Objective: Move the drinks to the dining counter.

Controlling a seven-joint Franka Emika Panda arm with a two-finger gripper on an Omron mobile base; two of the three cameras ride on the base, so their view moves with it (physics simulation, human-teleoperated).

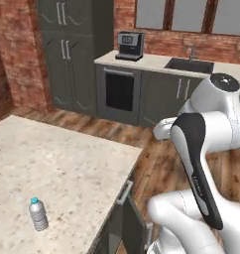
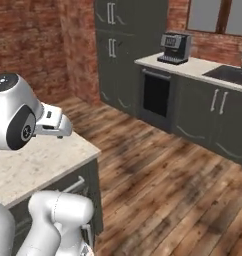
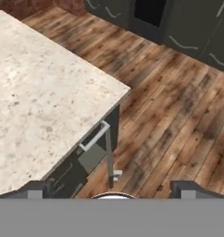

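Brick walls of rough red-brown close off the room, with a floor of glossy wooden planks (image 2: 158,170) running between the dark flat-fronted cabinets (image 1: 75,54) and the free-standing kitchen counter. That counter has a broad rectangular top of beige speckled stone with a sharp square corner, set on a dark base; a thin metal bar handle (image 3: 97,135) is fixed to its side just under the stone edge. On the near part of the top stands a small clear water bottle (image 1: 38,214), upright, ribbed along its body and topped by a blue cap, well apart from the counter's edges.

Along the far wall a second run of the same pale stone carries a boxy black and silver coffee machine (image 1: 130,45) and a dark sunken sink (image 1: 190,65) with a slim tap. Beneath the machine sits a black-fronted oven (image 1: 119,92) with a straight metal handle.

The hand (image 3: 109,189) hangs above the counter's corner and the floor beside it. Its two dark blocky fingertips (image 3: 33,189) stand far apart at the two sides of the hand view, so it is spread wide with nothing between them.
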